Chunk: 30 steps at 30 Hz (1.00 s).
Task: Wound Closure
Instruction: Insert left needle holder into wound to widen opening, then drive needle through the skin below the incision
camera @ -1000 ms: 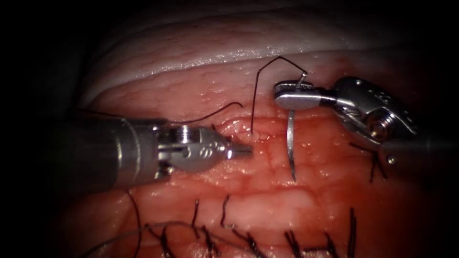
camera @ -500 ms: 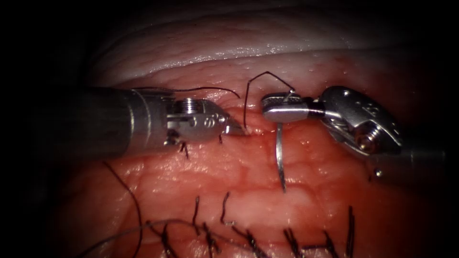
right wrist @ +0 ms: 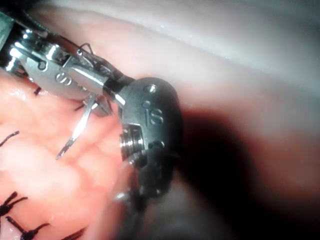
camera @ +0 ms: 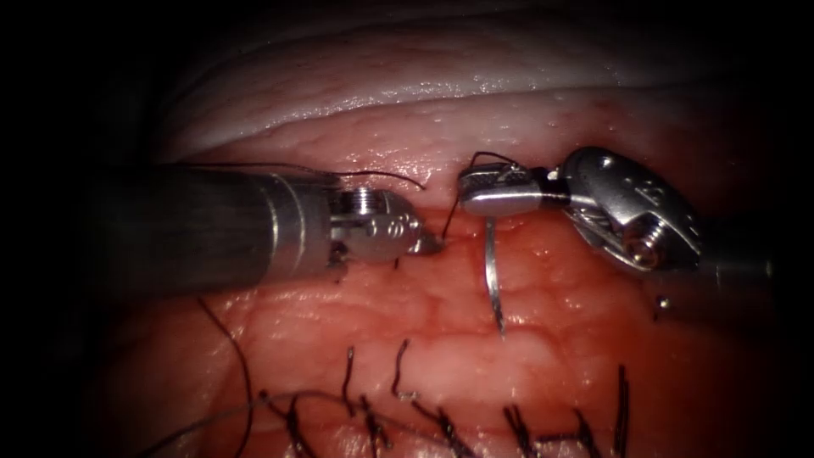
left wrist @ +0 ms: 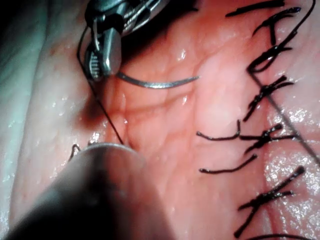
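My right tool (camera: 496,191) comes in from the right, shut on the curved needle (camera: 490,263) near its tail end. The needle hangs down over the tissue (camera: 441,305) with its tip free, not in the tissue. It also shows as needle (left wrist: 155,84) and needle (right wrist: 77,127), held by the right tool (left wrist: 100,55) (right wrist: 35,57). A short loop of thread (camera: 449,220) runs from the needle's tail to the tissue. There my left tool (camera: 428,244) sits, its jaws shut on the thread. Its shaft (left wrist: 100,190) hides its own jaws; the thread (left wrist: 105,112) runs under it.
A row of knotted stitches (camera: 441,420) (left wrist: 265,90) with cut thread ends crosses the tissue in front of the tools. A loose thread tail (camera: 381,175) lies over the left tool's wrist. More thread (camera: 237,365) curves at the lower left. A pale ridge of tissue (camera: 407,93) rises behind.
The left tool moved up and slightly right to where the thread leaves the tissue. The right tool moved left with the needle, and the thread loop above it grew much smaller.
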{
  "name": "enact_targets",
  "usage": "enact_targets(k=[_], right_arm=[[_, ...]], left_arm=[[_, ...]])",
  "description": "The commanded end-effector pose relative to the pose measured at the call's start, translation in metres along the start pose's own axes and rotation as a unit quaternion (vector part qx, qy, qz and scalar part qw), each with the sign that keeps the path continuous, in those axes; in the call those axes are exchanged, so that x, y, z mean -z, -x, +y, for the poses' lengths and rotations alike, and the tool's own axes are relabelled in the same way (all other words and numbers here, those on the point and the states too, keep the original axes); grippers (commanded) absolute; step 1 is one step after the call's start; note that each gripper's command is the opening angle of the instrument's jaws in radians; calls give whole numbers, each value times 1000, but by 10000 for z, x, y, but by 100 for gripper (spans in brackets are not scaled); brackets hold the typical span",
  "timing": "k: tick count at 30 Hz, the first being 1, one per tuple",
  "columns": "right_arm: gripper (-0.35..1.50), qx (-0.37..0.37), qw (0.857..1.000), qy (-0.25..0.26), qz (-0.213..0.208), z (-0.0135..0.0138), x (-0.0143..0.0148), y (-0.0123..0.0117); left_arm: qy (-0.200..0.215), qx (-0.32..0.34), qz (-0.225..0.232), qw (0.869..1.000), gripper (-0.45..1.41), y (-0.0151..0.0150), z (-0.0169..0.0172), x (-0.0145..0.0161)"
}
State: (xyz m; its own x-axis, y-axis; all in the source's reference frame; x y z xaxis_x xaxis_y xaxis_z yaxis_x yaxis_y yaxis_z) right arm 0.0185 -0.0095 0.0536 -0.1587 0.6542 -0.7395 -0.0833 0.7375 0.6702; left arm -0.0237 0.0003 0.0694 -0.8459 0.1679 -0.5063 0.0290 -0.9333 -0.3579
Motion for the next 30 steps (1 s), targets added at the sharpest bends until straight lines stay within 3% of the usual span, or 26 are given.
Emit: enact_targets(k=[1, 6, 11, 21, 30], right_arm=[[-35, 7, 1000, 0, 3, 7, -8, 3], [-35, 42, 999, 10, 16, 21, -11, -2], [-35, 79, 996, 14, 27, 36, -13, 0], [-35, 163, 985, 24, 49, 52, -28, 23], [-35, 245, 968, 45, 19, 56, -35, 47]], left_arm=[[2, -1, -2, 1000, -45, -2, -1, -4], [11, 3, 2, 1000, -3, -4, 5, 2], [16, 0, 7, 1000, 17, -5, 10, 6], [19, 8, 8, 1000, 26, -2, 17, 12], [21, 13, 10, 1000, 22, -4, 23, 17]])
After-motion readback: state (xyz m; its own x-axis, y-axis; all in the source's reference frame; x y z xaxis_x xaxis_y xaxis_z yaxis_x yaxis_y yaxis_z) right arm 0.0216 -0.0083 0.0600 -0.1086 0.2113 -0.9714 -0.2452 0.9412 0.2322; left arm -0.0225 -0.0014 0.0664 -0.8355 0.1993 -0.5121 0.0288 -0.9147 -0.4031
